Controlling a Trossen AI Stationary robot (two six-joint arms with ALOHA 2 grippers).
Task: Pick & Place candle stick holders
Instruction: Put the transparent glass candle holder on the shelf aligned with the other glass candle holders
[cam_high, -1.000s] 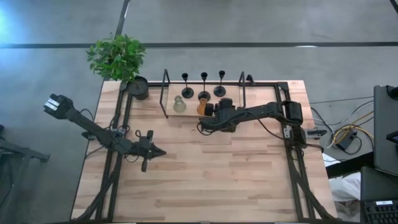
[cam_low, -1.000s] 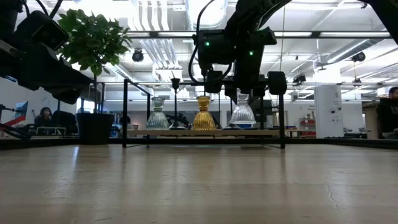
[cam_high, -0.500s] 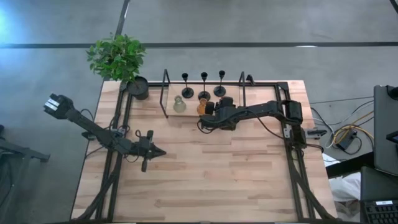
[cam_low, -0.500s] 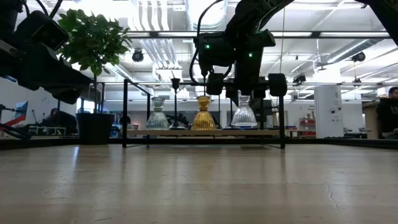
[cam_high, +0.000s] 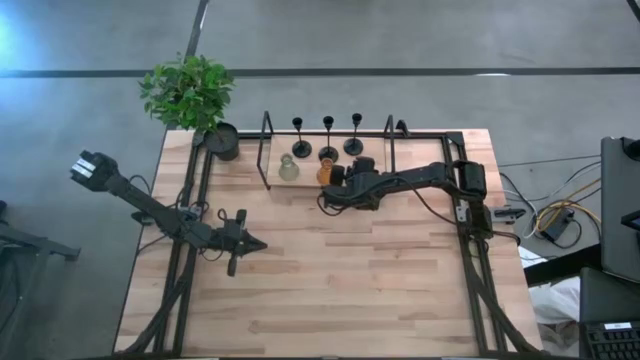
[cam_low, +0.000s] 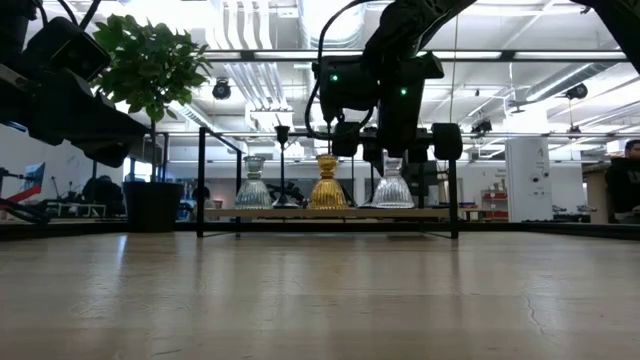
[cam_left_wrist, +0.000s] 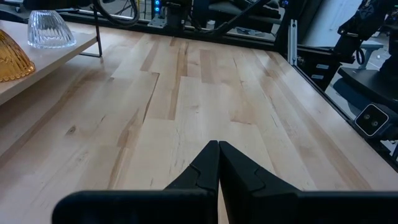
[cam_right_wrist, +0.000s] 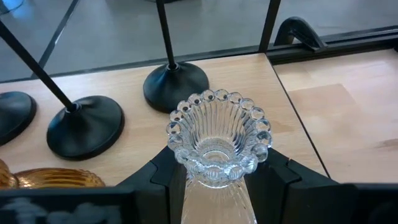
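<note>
My right gripper (cam_high: 343, 183) is shut on the clear glass holder (cam_right_wrist: 216, 144) over the wooden board (cam_low: 300, 213) at the table's far side. The amber holder (cam_low: 326, 184) and the grey-green holder (cam_low: 254, 183) stand on their bases on the board beside it. Three black holders (cam_high: 328, 152) stand in a row on their round bases behind them. In the high view my right gripper hides the clear holder. My left gripper (cam_high: 252, 243) is shut and empty over the table's left part. My right gripper pinches the clear holder's ribbed neck (cam_right_wrist: 214, 186), just under the beaded rim, between its two fingers (cam_right_wrist: 268, 177). The fingers come slanting down from the table's near side. The holder is upright, its base (cam_low: 392, 203) at the board's top; I cannot tell if it touches.
A round black pot with a green plant (cam_high: 190, 92) stands at the table's far left corner. Black metal hoops (cam_high: 266, 150) rise at both ends of the board. Bare table lies between the board and the near edge.
My right gripper has gone down a little with the clear holder, which stays upright and now has its base level with the amber holder's base.
</note>
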